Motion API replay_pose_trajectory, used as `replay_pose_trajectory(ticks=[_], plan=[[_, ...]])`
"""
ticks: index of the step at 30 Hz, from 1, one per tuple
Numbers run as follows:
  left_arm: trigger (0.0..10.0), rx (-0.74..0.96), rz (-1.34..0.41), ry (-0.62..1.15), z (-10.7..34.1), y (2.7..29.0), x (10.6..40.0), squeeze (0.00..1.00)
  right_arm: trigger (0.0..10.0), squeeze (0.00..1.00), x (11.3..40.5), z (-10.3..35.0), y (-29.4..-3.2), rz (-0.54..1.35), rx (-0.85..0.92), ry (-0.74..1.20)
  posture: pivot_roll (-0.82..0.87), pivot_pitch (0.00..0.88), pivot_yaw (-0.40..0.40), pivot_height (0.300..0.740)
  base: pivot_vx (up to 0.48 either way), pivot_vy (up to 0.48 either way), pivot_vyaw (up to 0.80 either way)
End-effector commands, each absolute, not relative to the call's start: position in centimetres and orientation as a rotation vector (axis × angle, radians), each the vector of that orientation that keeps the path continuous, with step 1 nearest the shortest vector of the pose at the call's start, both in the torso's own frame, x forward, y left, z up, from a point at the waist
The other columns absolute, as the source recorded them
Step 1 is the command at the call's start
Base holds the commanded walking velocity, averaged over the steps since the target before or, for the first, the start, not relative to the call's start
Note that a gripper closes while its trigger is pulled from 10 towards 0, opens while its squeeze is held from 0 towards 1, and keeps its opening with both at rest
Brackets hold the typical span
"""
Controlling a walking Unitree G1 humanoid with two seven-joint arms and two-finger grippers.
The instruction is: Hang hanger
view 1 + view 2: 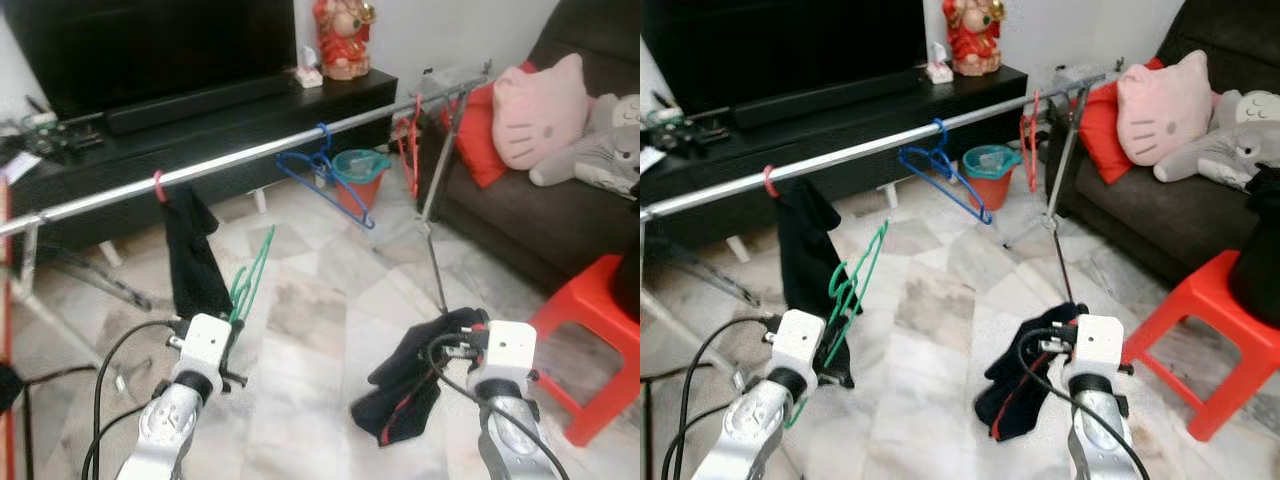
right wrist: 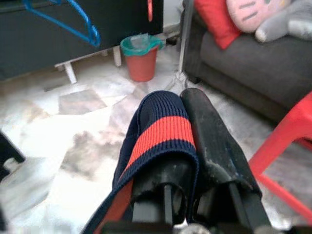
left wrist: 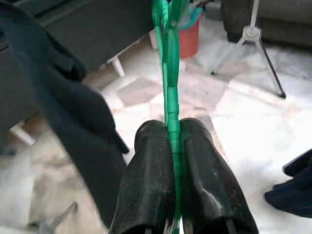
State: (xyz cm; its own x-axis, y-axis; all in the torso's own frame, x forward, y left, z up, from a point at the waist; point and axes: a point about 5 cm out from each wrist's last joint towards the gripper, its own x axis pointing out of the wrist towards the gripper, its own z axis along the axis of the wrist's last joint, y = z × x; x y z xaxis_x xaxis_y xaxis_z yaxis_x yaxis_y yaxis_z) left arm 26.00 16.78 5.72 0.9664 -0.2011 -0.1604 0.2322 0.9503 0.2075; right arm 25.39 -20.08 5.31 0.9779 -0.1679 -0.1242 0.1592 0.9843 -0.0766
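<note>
My left gripper (image 3: 171,146) clenched the thin green plastic hanger (image 1: 252,272) upright beneath the long silver metal rail (image 1: 250,150), ready for hooking; my right gripper (image 2: 183,117) clutched a dark red-striped garment (image 1: 410,385)

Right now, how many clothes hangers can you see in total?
4: a green hanger clamped in the left gripper; a blue hanger, a red hanger and a hanger with a dark garment on the rail. Others may be hidden.

Marble-tile floor (image 1: 320,300); black TV unit (image 1: 200,120); dark sofa (image 1: 540,220); red stool (image 1: 600,340).
</note>
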Motion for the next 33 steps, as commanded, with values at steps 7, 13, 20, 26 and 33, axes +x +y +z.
replay_pose_trajectory(ticks=[7, 13, 20, 26, 33], plan=[[10.0, 0.236, -0.225, 0.117, 6.7, 16.5, 26.3, 0.00, 10.0, 0.00, 26.1, 6.4, -19.7, -0.146, -0.086, 0.097, -0.13, 0.000, 0.026, 0.740, -0.151, 0.000, 0.00], [10.0, 0.236, -0.229, 0.116, 6.9, 16.2, 26.5, 0.00, 10.0, 0.00, 26.3, 6.7, -19.7, -0.140, -0.090, 0.092, -0.13, 0.000, 0.021, 0.740, 0.000, 0.000, 0.00], [10.0, 0.235, -0.239, 0.117, 7.1, 16.0, 26.6, 0.00, 10.0, 0.00, 26.5, 6.9, -19.7, -0.134, -0.094, 0.087, -0.13, 0.000, 0.021, 0.740, 0.000, 0.000, 0.12], [10.0, 0.236, -0.260, 0.113, 7.3, 15.6, 26.8, 0.00, 10.0, 0.00, 26.7, 7.1, -19.6, -0.125, -0.099, 0.085, -0.12, 0.000, 0.020, 0.740, 0.000, 0.000, 0.74], [10.0, 0.258, -0.303, 0.116, 7.5, 15.2, 26.9, 0.00, 10.0, 0.00, 27.2, 7.2, -19.6, -0.124, -0.101, 0.084, -0.12, 0.000, 0.019, 0.740, 0.000, 0.000, 0.80]])
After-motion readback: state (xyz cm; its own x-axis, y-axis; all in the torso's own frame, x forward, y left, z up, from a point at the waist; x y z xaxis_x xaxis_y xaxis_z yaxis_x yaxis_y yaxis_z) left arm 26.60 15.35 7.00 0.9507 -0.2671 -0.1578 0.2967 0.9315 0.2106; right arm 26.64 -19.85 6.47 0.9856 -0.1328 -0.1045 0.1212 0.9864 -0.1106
